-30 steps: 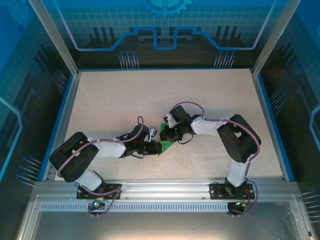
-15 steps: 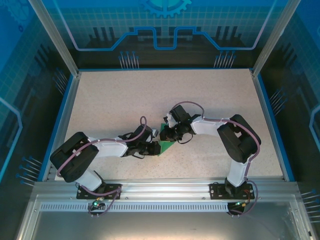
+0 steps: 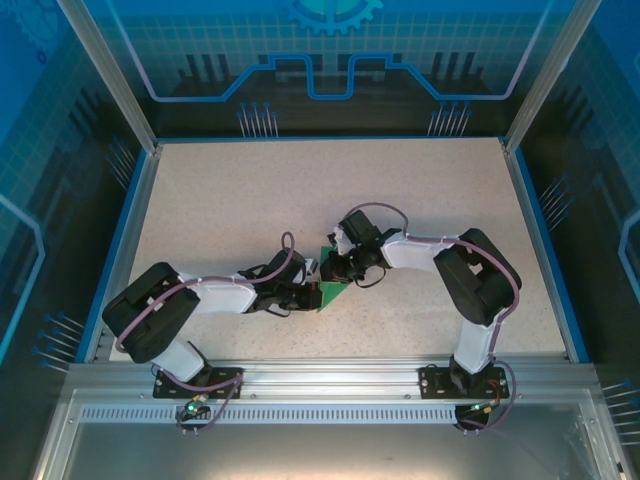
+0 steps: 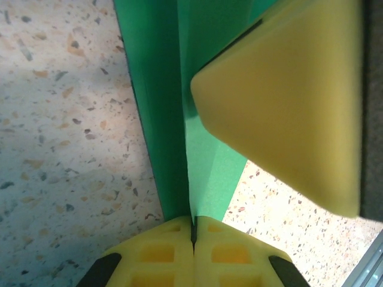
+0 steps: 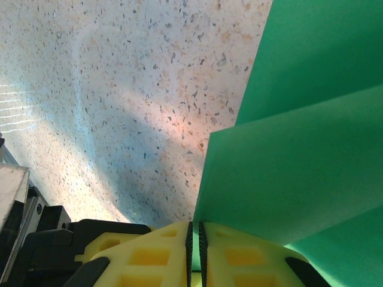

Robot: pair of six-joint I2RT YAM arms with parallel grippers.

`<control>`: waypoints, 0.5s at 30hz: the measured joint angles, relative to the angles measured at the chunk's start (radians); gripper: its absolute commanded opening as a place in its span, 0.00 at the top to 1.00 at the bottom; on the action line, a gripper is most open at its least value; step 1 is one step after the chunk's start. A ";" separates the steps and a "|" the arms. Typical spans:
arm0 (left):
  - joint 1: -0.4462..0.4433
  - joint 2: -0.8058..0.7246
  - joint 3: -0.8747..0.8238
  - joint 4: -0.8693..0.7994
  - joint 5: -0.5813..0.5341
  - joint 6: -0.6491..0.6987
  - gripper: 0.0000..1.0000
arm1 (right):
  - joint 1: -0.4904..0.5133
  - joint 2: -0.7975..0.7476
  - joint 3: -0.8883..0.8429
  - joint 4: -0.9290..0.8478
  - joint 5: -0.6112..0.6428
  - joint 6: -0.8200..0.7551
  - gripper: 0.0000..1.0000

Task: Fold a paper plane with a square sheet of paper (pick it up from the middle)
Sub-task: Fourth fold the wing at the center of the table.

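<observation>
your left gripper [image 4: 193, 230] at 9 o'clock clamped tight and right gripper [image 5: 195, 230] at 1 o'clock part open on the folded green paper [image 3: 333, 294], which they mostly hid.

Reporter: Any word, brand, number or label legible here?

Desk: None can be read. The back panel [image 3: 200, 50] carries a wordless gear emblem [image 3: 330, 12] at its top edge and blue circuit-style lines [image 3: 330, 97] beneath it, with no lettering on either
</observation>
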 measured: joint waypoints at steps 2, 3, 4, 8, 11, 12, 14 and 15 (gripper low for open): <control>0.002 0.002 -0.002 0.007 0.007 -0.001 0.95 | 0.000 0.006 0.006 0.000 0.003 0.000 0.86; 0.003 0.002 -0.003 0.008 0.008 -0.004 0.93 | 0.000 0.007 0.008 0.001 0.005 0.000 0.86; 0.005 0.002 -0.005 0.012 0.009 -0.008 0.92 | 0.000 0.011 0.009 0.000 0.006 0.000 0.86; 0.007 0.002 -0.009 0.019 0.011 -0.023 0.85 | -0.003 0.032 0.014 0.001 0.007 0.000 0.87; 0.006 0.002 -0.010 0.022 0.014 -0.026 0.78 | -0.005 0.045 0.014 0.001 0.010 0.000 0.87; 0.007 0.001 -0.012 0.026 0.016 -0.028 0.74 | -0.006 0.048 0.014 0.001 0.010 0.000 0.87; 0.006 -0.016 -0.031 0.050 0.019 -0.045 0.72 | -0.006 0.055 0.014 0.002 0.010 0.000 0.87; 0.007 -0.032 -0.047 0.054 0.019 -0.052 0.70 | -0.006 0.057 0.014 0.003 0.010 0.000 0.87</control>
